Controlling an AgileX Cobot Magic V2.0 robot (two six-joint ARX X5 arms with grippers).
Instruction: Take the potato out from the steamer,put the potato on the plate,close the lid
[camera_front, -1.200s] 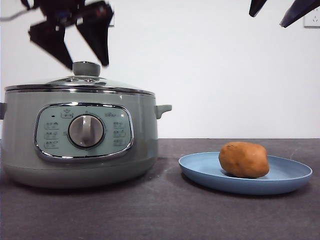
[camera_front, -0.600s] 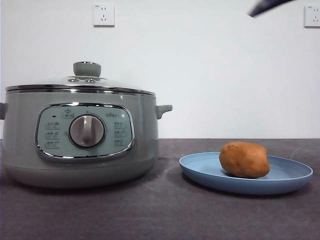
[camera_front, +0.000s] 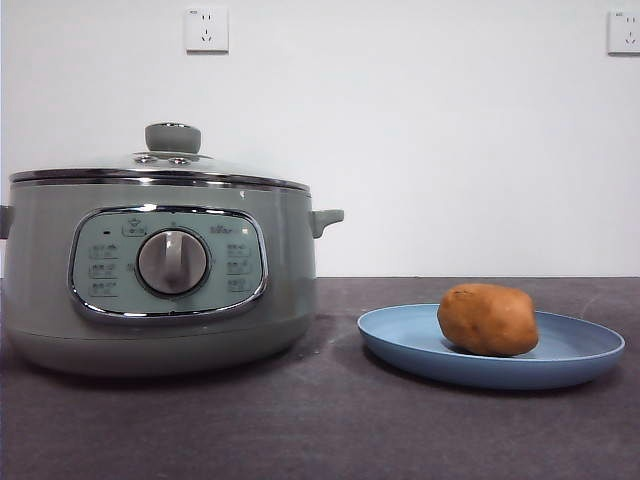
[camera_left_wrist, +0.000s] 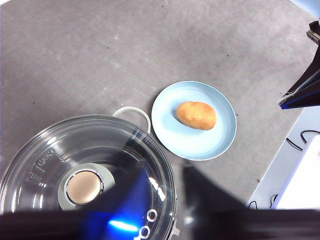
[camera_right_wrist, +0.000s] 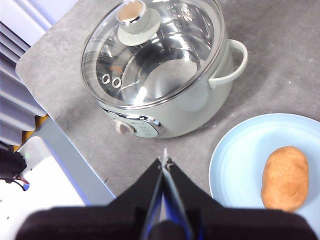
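1. Retreating cleanly is all that remains — the potato (camera_front: 487, 319) lies on the plate (camera_front: 400, 345) near the table's front edge, and the lid (camera_front: 160, 170) sits on the steamer (camera_front: 160, 330).
2. The right gripper (camera_right_wrist: 164, 165) hangs pinched together, empty; whether the left gripper grips anything I cannot tell — keep both high.

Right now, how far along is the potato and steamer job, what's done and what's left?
All three steps look done. The orange-brown oval potato lies on the shallow blue plate, beside the pale green steamer pot. The domed glass lid sits closed on its rim. Nothing is in hand: the right hand is shut and empty, high up on the plate's far side from the pot; the left hand's state is unclear. Nothing appears left.
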